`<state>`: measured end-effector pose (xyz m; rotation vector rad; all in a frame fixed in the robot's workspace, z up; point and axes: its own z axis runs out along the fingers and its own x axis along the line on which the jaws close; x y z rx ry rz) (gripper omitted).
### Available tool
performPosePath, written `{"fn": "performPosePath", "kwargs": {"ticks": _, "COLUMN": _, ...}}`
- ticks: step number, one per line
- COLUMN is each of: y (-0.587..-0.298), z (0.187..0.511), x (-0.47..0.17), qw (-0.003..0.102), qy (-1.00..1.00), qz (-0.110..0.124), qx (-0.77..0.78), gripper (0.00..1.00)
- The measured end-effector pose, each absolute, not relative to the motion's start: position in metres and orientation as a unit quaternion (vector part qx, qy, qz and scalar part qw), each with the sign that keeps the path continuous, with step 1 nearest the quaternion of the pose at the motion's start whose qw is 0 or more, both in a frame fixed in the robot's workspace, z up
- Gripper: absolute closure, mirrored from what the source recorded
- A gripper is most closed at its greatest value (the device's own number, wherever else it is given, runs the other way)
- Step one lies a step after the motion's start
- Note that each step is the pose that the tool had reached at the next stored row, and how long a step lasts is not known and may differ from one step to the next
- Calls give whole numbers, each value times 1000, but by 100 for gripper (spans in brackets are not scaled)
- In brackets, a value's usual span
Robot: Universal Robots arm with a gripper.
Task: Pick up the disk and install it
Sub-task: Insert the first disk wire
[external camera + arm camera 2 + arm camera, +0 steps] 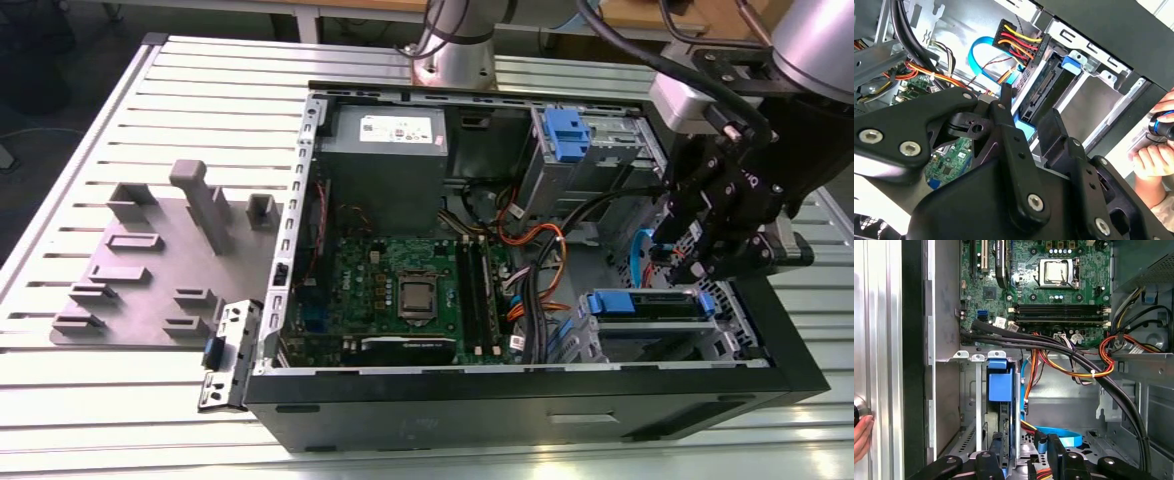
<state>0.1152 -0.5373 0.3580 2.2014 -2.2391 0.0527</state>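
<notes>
Tool (1029, 114) released, fingers apart, poised just above disk (1000, 385). Disk w/ blue carrier sits in drive bay of open PC case (534, 385), exterior view's right; cables (1069, 352) adjacent. Case rests on slatted surface (134, 130).

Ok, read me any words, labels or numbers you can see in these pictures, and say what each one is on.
White label on the grey metal power supply box: print too small to read.
Green circuit board: white markings too small to read.
Black expansion card: pale lettering, unreadable.
So there is no text to quote.
</notes>
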Motion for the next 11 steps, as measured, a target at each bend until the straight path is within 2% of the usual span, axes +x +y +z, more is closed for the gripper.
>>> {"fn": "performPosePath", "kwargs": {"ticks": 11, "y": -537, "z": 356, "x": 118, "qw": 1, "qy": -713, "qz": 17, "qx": 701, "gripper": 52}}
